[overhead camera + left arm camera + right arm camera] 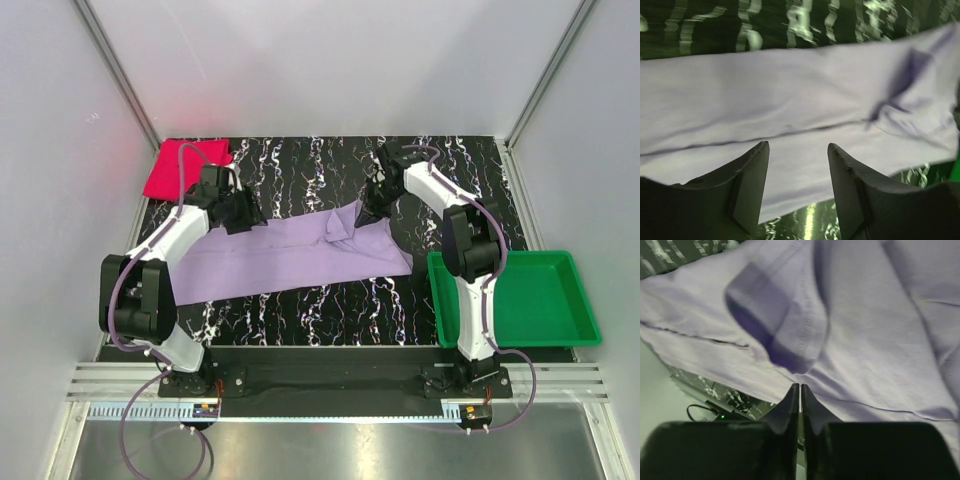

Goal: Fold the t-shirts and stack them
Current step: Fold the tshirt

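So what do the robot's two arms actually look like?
Both the left arm and the right arm are built of smooth white shells joined by chunky black joint housings. A thin purplish cable loops along each arm and out past its base. The jaws are matt black wedges that taper to narrow tips. No markings or lettering show.

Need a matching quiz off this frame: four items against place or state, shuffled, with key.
Items:
1. lavender t-shirt
2. pink-red t-shirt
3. green tray
4. left end effector

Place or state:
A. folded, far left corner
B. open, nothing held
C. near right side, beside the right arm's base
D. partly folded, in the middle

Pairs: 1-D, 2-A, 3-C, 4-B
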Tool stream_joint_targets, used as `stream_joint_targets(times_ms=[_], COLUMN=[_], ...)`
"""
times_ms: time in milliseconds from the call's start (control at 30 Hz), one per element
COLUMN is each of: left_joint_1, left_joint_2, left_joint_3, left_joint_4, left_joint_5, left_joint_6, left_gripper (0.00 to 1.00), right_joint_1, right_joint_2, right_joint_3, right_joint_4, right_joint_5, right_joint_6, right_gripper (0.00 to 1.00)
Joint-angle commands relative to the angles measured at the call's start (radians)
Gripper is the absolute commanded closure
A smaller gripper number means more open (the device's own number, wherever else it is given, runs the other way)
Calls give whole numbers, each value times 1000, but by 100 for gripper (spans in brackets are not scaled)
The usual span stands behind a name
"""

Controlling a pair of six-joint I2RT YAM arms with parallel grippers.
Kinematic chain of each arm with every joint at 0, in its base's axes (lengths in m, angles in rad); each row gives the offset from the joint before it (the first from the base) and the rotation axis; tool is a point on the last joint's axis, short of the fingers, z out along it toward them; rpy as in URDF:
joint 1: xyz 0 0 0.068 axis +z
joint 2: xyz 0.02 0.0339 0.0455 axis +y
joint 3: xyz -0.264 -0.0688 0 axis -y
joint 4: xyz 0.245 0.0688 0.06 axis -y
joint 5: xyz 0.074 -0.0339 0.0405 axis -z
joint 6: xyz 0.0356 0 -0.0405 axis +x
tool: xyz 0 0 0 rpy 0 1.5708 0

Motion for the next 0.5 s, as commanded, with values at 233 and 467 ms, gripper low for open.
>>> stream_joint_targets(times_ms=[233, 467], left_joint_1=[-75, -81], left_joint_2=[-86, -118], left_joint_3=[-84, -64], left_joint_4=[83, 34], left_joint_5=[177, 154], left_joint_6=[18, 50], left_gripper=[48, 48], right_joint_1=[14, 14], right_joint_2=[24, 45], right_joint_3=[-83, -111], right_joint_4=[92, 131], right_joint_5=[74, 90], right_joint_6=[22, 53], right_gripper=[100, 100])
